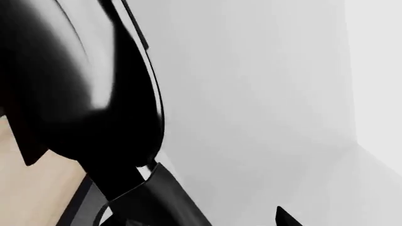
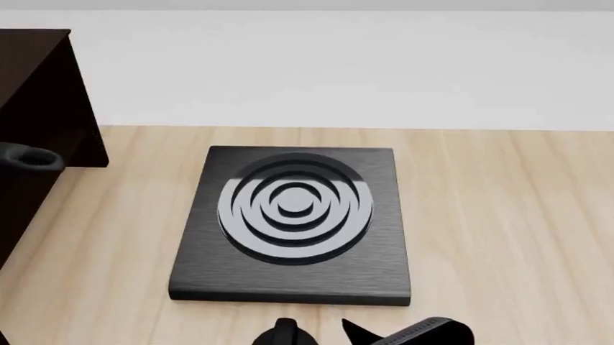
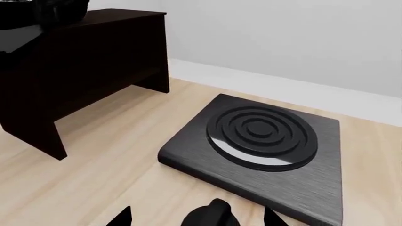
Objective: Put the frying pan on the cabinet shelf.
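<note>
- Your right gripper (image 2: 326,332) sits at the near edge of the head view, just in front of the stove plate (image 2: 292,223); its dark fingertips (image 3: 119,217) stand apart with nothing between them, so it is released
- Square and black, the stove plate lies flat on the light wooden tabletop (image 2: 499,237); its concentric rings carry nothing
- Your left gripper has its dark fingertips on either side of a black handle; from the left wrist camera you also see a large glossy black curved body (image 1: 94,94) very close to the lens, which may be the frying pan; whether the jaws grasp it I cannot tell
- At the left edge of the head view, a dark rounded part (image 2: 29,158) shows against the cabinet (image 2: 39,93)
- Dark brown and boxy, the cabinet stands on the tabletop well left of the stove plate; from the right wrist camera a black object (image 3: 44,9) shows in front of its upper part, cut off by the frame
</note>
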